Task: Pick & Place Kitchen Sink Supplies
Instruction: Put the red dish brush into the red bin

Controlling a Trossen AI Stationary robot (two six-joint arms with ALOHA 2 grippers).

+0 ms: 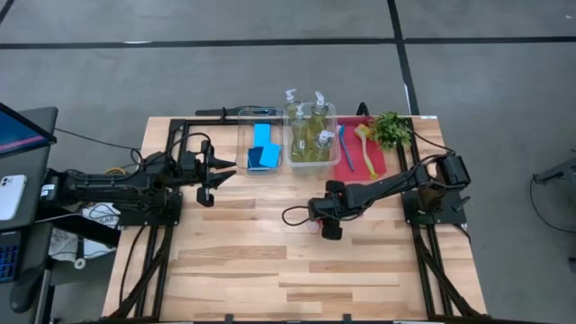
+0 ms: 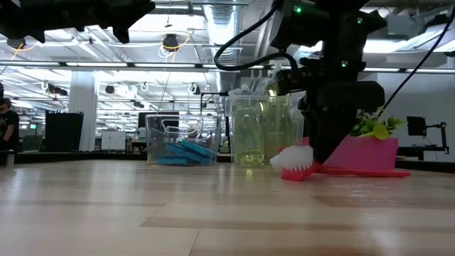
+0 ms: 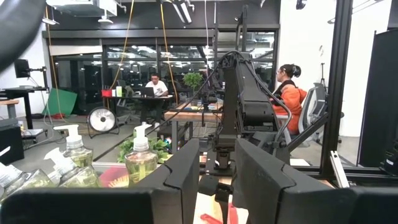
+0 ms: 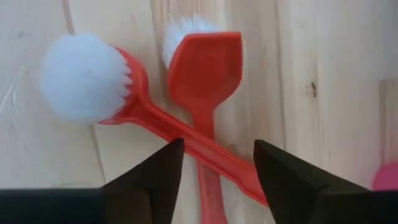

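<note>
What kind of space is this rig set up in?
Most likely an open-plan robotics lab or office, not a kitchen. Exposed ceiling ducts and strip lights overhead, people seated at desks behind the wooden table, and a floor fan nearby.

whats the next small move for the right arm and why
Probably lower the right pincer and close on the red brush handle. Its fingers stand open just above two crossed red brushes lying on the table, nothing held; the red tray already holds other brushes.
</note>
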